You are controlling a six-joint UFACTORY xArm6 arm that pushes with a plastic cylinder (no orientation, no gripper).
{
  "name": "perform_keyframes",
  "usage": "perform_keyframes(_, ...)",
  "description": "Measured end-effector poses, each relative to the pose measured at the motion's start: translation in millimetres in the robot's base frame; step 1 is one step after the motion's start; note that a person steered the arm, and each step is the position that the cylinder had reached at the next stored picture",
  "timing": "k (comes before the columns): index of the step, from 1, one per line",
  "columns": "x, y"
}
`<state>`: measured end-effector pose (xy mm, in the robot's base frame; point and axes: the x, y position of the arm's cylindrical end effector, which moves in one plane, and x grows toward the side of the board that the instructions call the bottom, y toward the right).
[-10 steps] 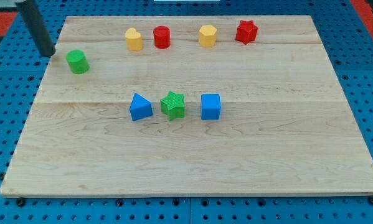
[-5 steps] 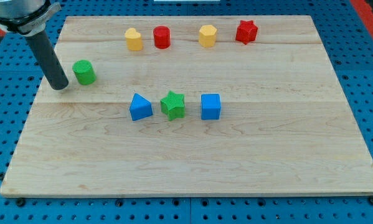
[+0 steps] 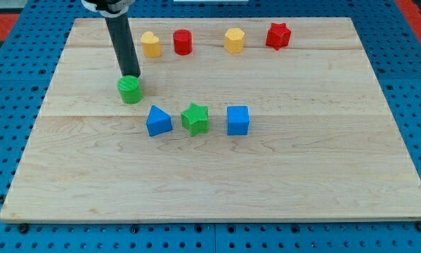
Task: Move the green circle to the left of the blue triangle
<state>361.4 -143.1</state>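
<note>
With no gripper and nothing held, my tip [image 3: 131, 75] touches the far side of the green circle [image 3: 131, 91], just far-left of the blue triangle [image 3: 158, 121], so a short, centred push nearward should suit.

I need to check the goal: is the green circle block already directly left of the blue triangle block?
No, the green circle block lies up and to the left of the blue triangle block, with my tip just above it.
</note>
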Motion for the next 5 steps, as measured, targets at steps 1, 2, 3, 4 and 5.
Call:
perform_keyframes(1,29.2,-12.5)
perform_keyframes(2,52.6,-12.5)
perform_keyframes(3,58.3,-15.0)
perform_keyframes(4,68.3,-15.1)
perform_keyframes(5,67.2,-15.1)
